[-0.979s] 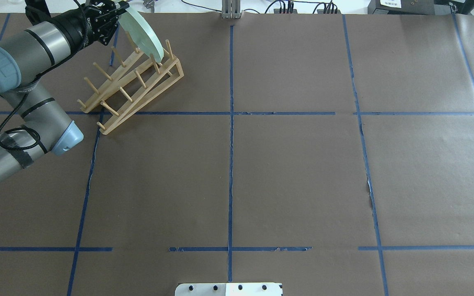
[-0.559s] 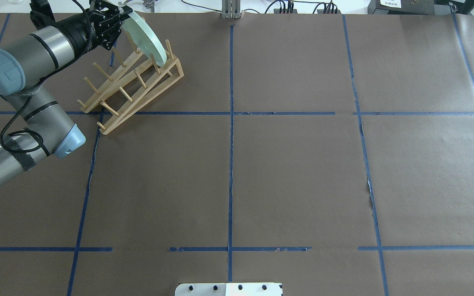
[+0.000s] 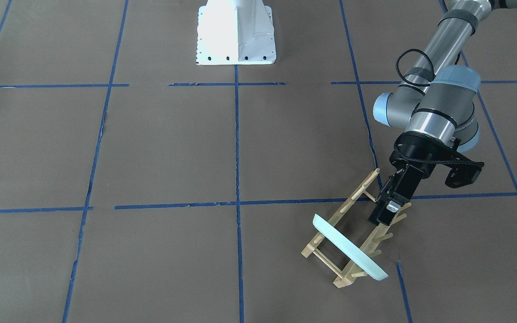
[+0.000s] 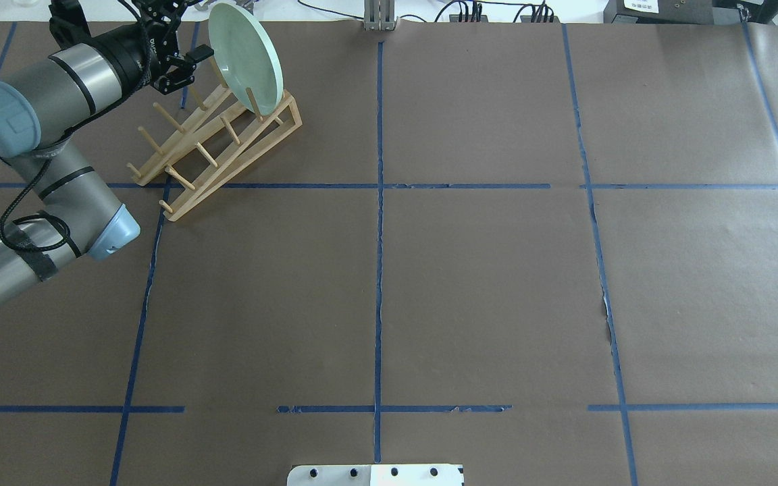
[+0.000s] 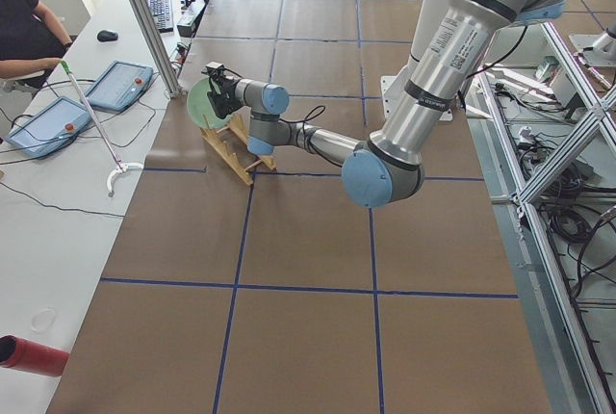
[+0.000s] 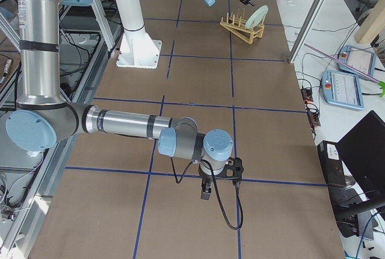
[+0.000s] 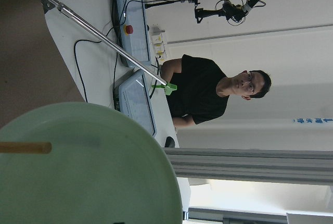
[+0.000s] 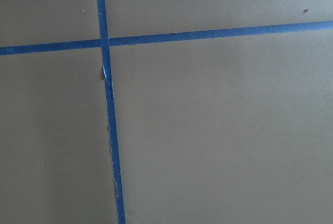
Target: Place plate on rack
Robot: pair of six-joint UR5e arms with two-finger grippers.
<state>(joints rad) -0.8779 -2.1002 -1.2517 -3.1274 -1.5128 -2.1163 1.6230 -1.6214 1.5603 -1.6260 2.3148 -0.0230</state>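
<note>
Left claw [image 4: 192,28] released plate [image 4: 246,57], racked [image 4: 208,154] on brown paper [image 4: 483,283].

Even, bright room light casts only soft shadows, and the white robot base [image 3: 236,27] glares, overexposed.
</note>
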